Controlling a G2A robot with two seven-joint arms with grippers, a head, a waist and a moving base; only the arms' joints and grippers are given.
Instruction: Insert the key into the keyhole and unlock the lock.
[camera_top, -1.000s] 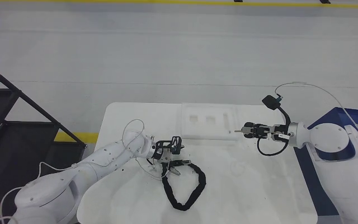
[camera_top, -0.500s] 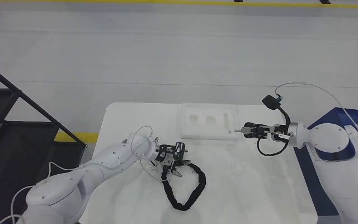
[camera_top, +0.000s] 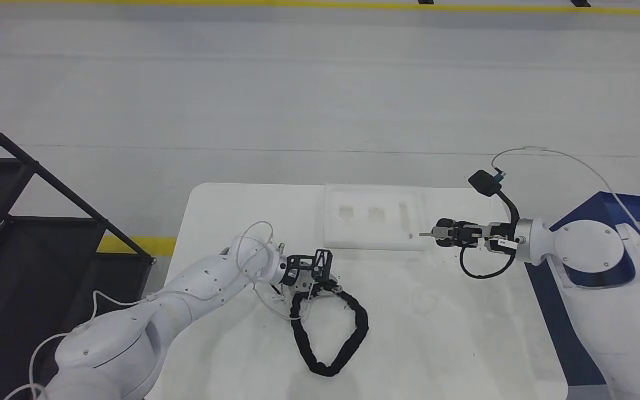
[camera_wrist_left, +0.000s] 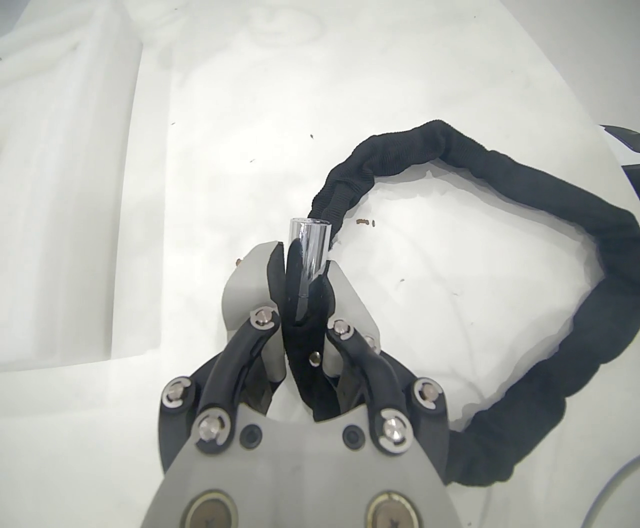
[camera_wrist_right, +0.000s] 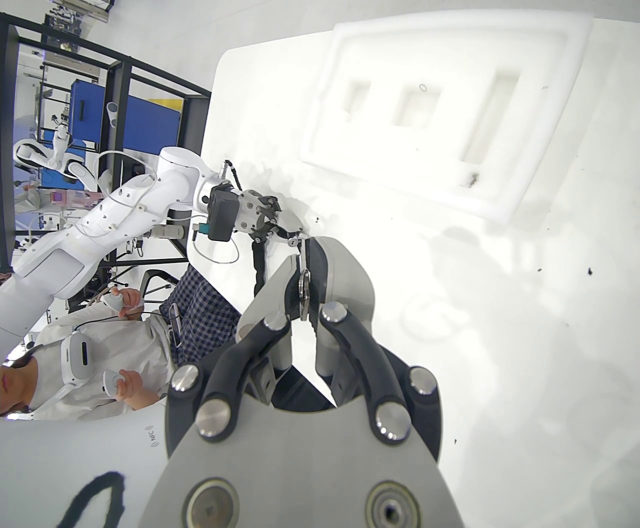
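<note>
Two clenched: left pincer grasps lock, right pincer grasps key.

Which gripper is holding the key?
The right gripper, shut on the thin metal key. The left gripper instead clamps the lock by its shiny cylinder end, black chain trailing.

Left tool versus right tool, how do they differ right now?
The left tool grips the lock by its chrome cylinder, with the black chain trailing from it; the right tool pinches the thin flat key. The left tool is in front of the foam tray; the right tool is beside its end. Both are shut.
</note>
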